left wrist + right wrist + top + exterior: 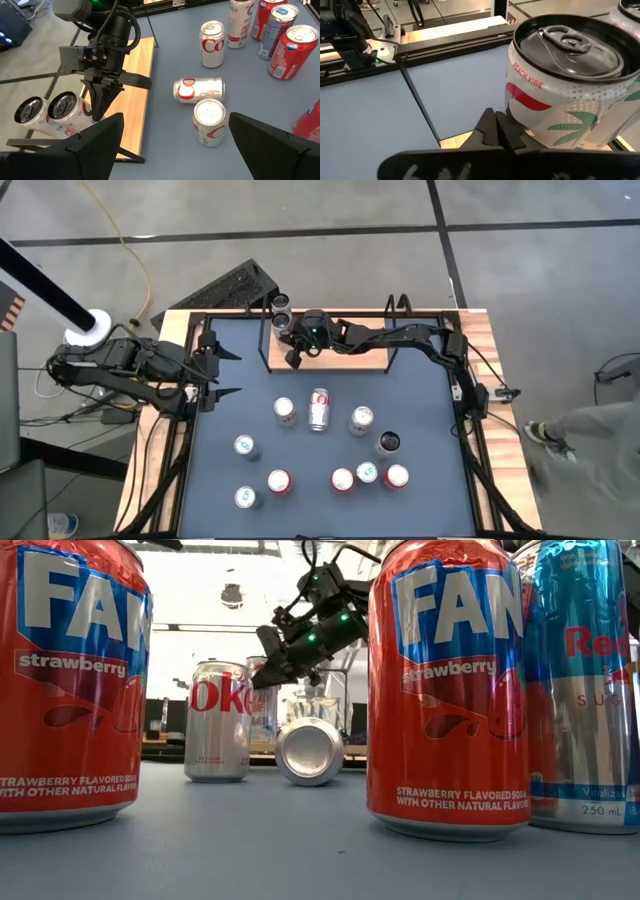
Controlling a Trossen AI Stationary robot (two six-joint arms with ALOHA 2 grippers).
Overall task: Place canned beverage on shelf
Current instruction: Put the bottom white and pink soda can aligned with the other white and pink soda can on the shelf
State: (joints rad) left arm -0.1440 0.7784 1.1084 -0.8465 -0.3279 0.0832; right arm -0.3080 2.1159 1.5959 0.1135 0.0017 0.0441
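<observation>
From above, the shelf (330, 352) sits at the far edge of the blue table (420, 405), with two cans (281, 305) standing at its left end. The right gripper (294, 357) hovers over the shelf just beside those cans, fingers pressed together and holding nothing. The left gripper (222, 374) waits at the table's left edge with its fingers spread wide. A bunch of loose cans stand around the middle and near side, plus one tipped-over can (319, 410).

Low view is mostly two big strawberry Fanta cans (449, 690) up close, a Coke can (218, 722) and the tipped one (309, 751) behind them, and the right gripper (268, 675) hanging in the air further back.

Left wrist view: the right gripper (99, 107) points down over the wood board (132, 95), tips together, next to the two cans (50, 114) on it. The left arm's own fingers (95, 142) stand well apart.

Right wrist view: closed fingertips (496, 129) right beside a Peach Vibe can (570, 80), empty-handed.
</observation>
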